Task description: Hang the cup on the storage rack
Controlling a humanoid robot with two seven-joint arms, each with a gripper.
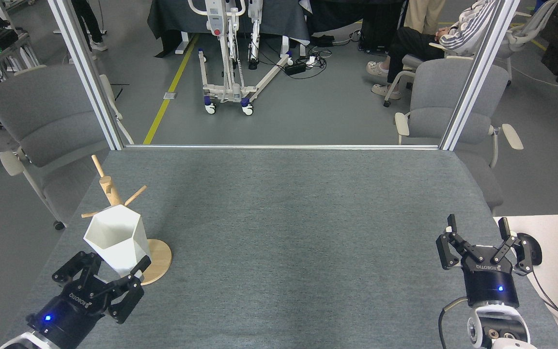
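A: Where's the faceted white cup [116, 241] sitting at the moment?

B: Low at about 8 o'clock in the head view, upright with its hexagonal mouth facing up, pinched at its lower part by the left hand [109, 276]. It overlaps the pole of the wooden mug tree [114, 203] and hides part of the round base, so I can't tell whether it is touching the wood or only hanging in front of it.

A: What worries you?

B: The handle. I can't see the loop from here, so I can't judge whether it faces a peg at all. If it points away, pushing the cup in would only knock a flat side against the pole.

A: And the rack would tip?

B: Likely. It is a slim pole on a light base, standing near the 9 o'clock edge of the grey worktop [288, 232]. A sideways shove could slide it or topple it off.

A: The grip?

B: It is low on tapered, angled walls. The cup could twist or slip out if a peg catches the rim.

A: The other hand?

B: The right hand [477, 237] is at 4 o'clock, fingers spread wide, holding nothing, well apart from all this.
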